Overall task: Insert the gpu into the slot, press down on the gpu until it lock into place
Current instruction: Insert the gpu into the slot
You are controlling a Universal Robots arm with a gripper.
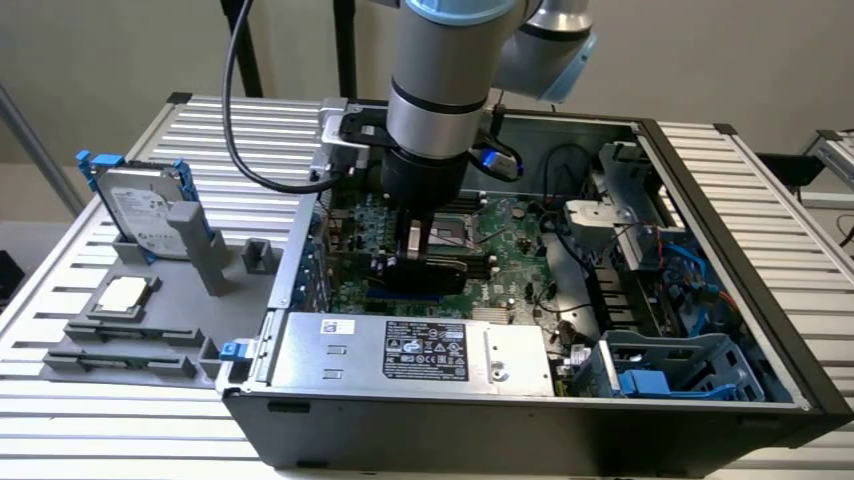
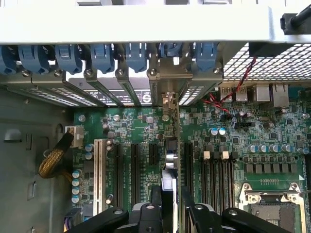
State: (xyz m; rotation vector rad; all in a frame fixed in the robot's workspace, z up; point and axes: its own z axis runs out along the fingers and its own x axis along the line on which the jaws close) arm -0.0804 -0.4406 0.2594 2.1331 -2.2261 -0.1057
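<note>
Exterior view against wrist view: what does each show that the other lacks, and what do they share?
Exterior view alone: the silver power supply box at the case's near wall, a hard drive standing on the slatted table at that view's left, and the arm reaching down into the case. Wrist view alone: the row of blue bracket clips and the rear ports. Both share: the green motherboard and the pincer holding the gpu upright on edge over the board.
</note>
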